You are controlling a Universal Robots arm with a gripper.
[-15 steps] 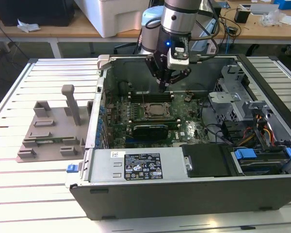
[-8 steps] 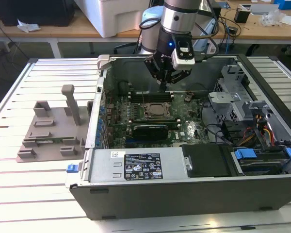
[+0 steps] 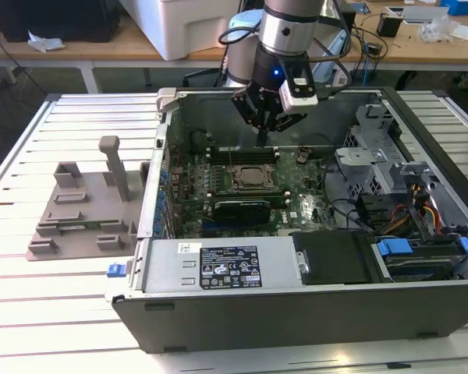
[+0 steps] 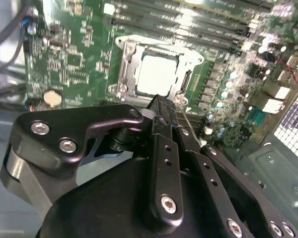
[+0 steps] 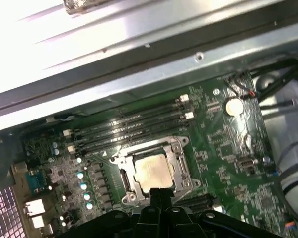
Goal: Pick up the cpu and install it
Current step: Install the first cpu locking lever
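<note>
From the exterior view, nearest me is the grey metal side of the open computer case, lying flat on the slatted white worktop. Past it, inside the case, sits the green motherboard. The cpu lies in the silver-framed socket near the board's middle, its silvery square top showing in both wrist views. My arm comes down almost vertically from the far edge of the case, wrist turned a little, and the tool hangs just above the board, over the socket, apart from the cpu. In the second wrist view the black fingers look pressed together with nothing between them, though their tips hide the socket's near edge. In the first wrist view they are cut off at the frame. Toward the worktop's edge at the exterior view's left stands a grey plastic tray with upright posts.
</note>
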